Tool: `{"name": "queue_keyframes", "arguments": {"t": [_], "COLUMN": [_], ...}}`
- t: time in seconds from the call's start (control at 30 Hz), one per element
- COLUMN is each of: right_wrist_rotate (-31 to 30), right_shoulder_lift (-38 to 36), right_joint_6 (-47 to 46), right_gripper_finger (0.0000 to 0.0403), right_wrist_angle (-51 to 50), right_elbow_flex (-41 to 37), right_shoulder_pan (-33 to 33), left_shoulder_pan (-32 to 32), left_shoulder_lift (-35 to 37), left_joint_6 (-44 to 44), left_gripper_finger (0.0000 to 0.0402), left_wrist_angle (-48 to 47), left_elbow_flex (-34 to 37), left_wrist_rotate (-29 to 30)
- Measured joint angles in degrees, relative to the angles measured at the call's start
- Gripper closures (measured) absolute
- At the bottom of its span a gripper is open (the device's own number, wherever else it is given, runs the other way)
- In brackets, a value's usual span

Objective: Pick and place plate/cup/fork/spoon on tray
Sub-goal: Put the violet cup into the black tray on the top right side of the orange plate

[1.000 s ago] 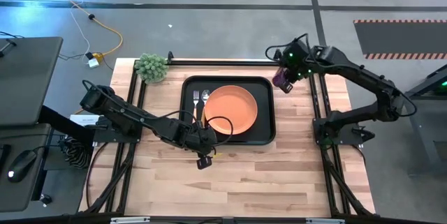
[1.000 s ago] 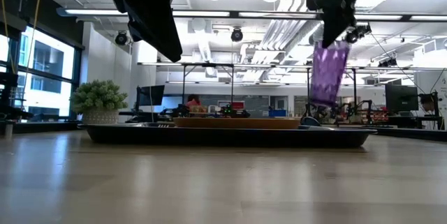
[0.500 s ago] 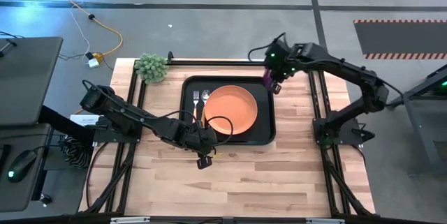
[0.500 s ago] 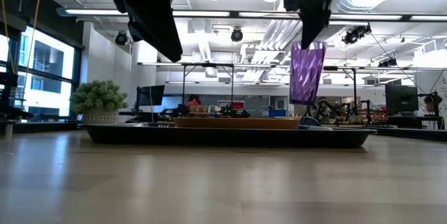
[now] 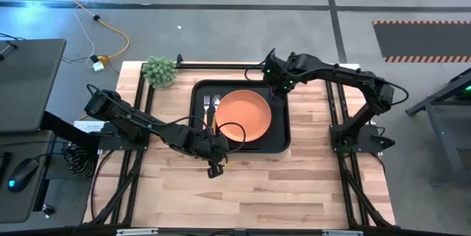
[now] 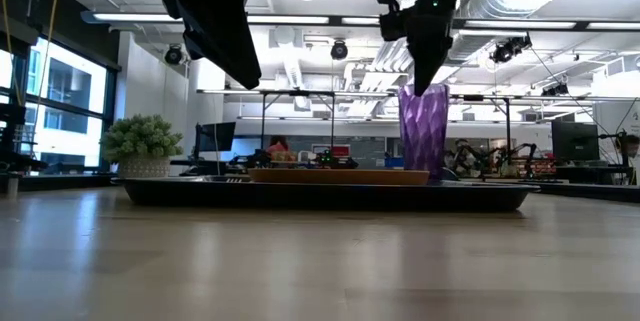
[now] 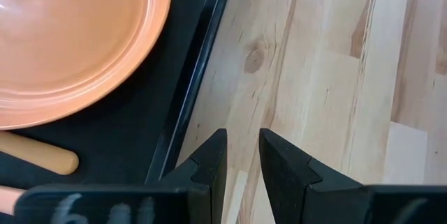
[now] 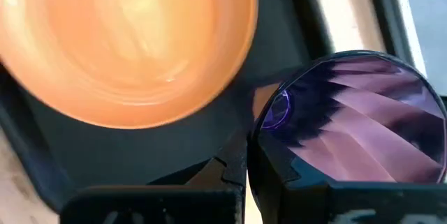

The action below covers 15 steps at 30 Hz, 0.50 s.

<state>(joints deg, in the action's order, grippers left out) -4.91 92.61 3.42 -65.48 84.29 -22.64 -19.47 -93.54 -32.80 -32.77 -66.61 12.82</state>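
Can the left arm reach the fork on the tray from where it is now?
Probably yes. The left tool hovers just off the tray edge, and the fork lies uncovered beside the plate, with nothing between.

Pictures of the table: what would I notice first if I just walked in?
Probably the purple cup, gripped by the right tool and hanging over the black tray's far right corner. Next, the big orange plate in the tray's middle, with the fork and spoon lying beside it.
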Motion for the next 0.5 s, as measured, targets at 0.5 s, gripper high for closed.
{"name": "queue_keyframes", "arguments": {"t": [0.5], "right_wrist_rotate": [2.6], "right_shoulder_lift": [1.58], "right_joint_6": [-1.93], "right_gripper_finger": [0.0403], "right_wrist_angle": [1.45], "right_elbow_flex": [0.0], "right_shoulder_pan": [-0.38], "left_shoulder_pan": [0.0], "left_shoulder_lift": [0.0], "left_joint_6": [0.02], "left_gripper_finger": [0.0326], "left_wrist_angle": [-0.44], "left_elbow_flex": [0.02], "left_wrist_rotate": [0.0]}}
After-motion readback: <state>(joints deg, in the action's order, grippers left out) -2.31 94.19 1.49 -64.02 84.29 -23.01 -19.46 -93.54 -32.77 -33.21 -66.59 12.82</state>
